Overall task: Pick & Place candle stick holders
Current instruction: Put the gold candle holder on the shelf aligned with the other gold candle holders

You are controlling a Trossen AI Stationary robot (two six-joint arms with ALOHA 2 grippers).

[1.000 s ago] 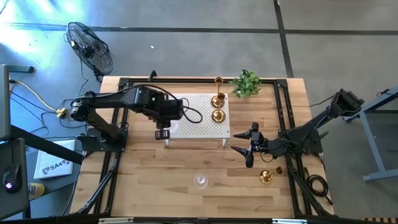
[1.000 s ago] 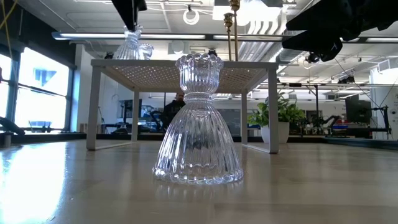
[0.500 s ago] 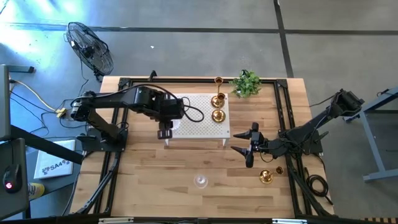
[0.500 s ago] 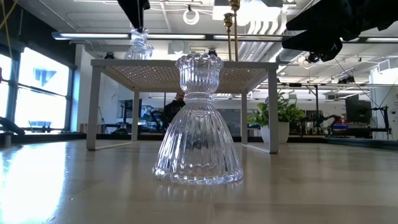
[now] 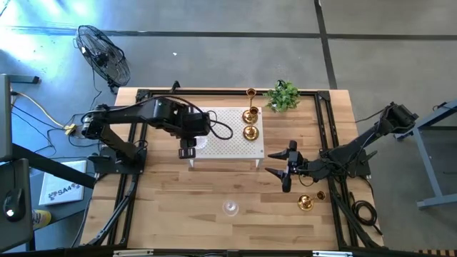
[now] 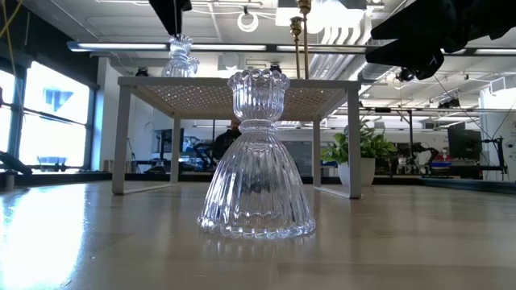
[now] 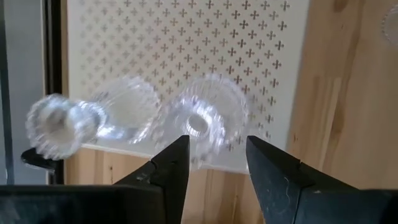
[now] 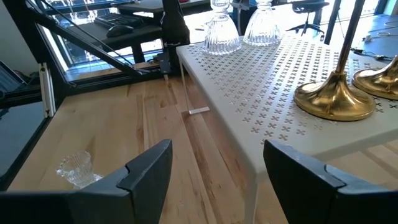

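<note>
Two clear glass holders (image 7: 202, 121) (image 7: 93, 118) stand on the white perforated platform (image 5: 228, 146) along its left edge. My left gripper (image 7: 214, 146) is open and points down over the nearer one, with a finger on either side of its top (image 6: 179, 44). A third glass holder (image 5: 230, 208) stands on its base on the table, large in the low view (image 6: 258, 157). Gold holders (image 5: 250, 133) (image 5: 250, 114) stand on the platform's right part, and one (image 5: 305, 203) stands on the table. My right gripper (image 5: 284, 175) is open and empty, right of the platform. My left gripper's fingers come from above and flank the top of the glass holder (image 7: 199, 124), which stands upright on the platform. I cannot tell whether they touch it.
A tall gold holder (image 5: 250, 93) and a small green plant (image 5: 284, 95) stand at the table's far side. The platform stands on thin legs (image 6: 118, 137). Black rails (image 5: 325, 143) run along the table's edges. Bare wood lies at the near left (image 5: 164, 214).
My left gripper and the glass holder under it have shifted slightly toward the table's right, over the platform's near left corner.
</note>
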